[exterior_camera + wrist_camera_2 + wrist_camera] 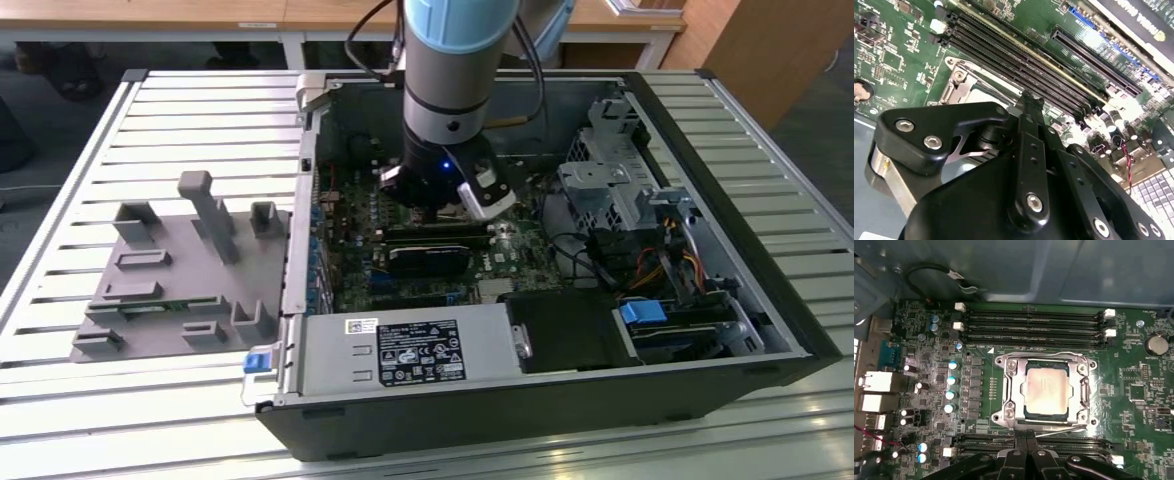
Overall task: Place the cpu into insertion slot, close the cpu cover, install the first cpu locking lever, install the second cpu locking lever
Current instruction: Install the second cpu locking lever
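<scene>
In the first wrist view the cpu (1046, 389), a silver-tan square, lies flat in the insertion slot (1089, 365) on the green board. The silver cpu cover (1010, 390) is folded down around it as a frame. A thin locking lever (1059, 428) runs along the socket edge closest to my gripper (1026, 439). The two black fingertips are pressed together, at or just above that lever, with nothing between them. In the second wrist view the fingertips (1031, 100) hover beside the socket frame (961, 80). From outside, my gripper (434, 208) is low inside the open computer case.
Long black memory strips (1031, 322) flank the socket on both sides. A coin battery (1156, 344) and capacitors (951, 380) stand nearby. The power-supply box (400, 350) and drive cage (607, 195) crowd the case. A grey fixture (174, 270) lies on the slatted table at the exterior view's left.
</scene>
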Robot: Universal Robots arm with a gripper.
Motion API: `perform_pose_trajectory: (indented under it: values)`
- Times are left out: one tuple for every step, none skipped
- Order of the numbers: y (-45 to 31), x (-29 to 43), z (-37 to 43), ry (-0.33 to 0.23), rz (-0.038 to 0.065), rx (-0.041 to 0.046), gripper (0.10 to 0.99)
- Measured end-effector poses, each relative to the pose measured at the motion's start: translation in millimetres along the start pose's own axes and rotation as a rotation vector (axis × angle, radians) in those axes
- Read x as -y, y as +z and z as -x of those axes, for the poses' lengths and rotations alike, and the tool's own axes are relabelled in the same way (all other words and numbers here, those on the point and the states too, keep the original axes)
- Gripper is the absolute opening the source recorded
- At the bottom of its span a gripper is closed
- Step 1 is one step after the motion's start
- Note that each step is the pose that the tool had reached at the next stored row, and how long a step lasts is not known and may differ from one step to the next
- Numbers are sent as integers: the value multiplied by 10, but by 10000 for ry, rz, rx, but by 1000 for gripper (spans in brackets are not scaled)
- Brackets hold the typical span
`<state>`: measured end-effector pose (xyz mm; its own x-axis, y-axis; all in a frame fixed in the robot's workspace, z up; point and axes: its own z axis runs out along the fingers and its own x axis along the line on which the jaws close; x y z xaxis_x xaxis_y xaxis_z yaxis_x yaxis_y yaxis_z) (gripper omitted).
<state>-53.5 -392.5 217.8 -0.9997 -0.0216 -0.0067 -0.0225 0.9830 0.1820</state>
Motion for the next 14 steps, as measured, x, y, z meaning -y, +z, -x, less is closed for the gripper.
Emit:
perform_pose_trajectory:
  values:
    - [15,3,-4,1,19,1,106]
    - [31,5,-8,2,35,1,106]
    - [45,9,-13,2,55,2,106]
    - [53,18,-17,1,82,0,106]
    - [58,33,-22,0,114,2,106]
    - [62,48,-27,1,147,3,106]
    - [64,65,-31,1,186,5,106]
    - [66,79,-36,2,246,6,106]
    - [67,89,-44,3,314,7,106]
    - [68,98,-51,3,383,9,106]
    - [70,105,-60,-1,452,9,106]
    - [72,110,-70,-10,516,9,106]
    - [75,115,-82,-26,568,6,106]
    - [80,120,-91,-46,605,3,106]
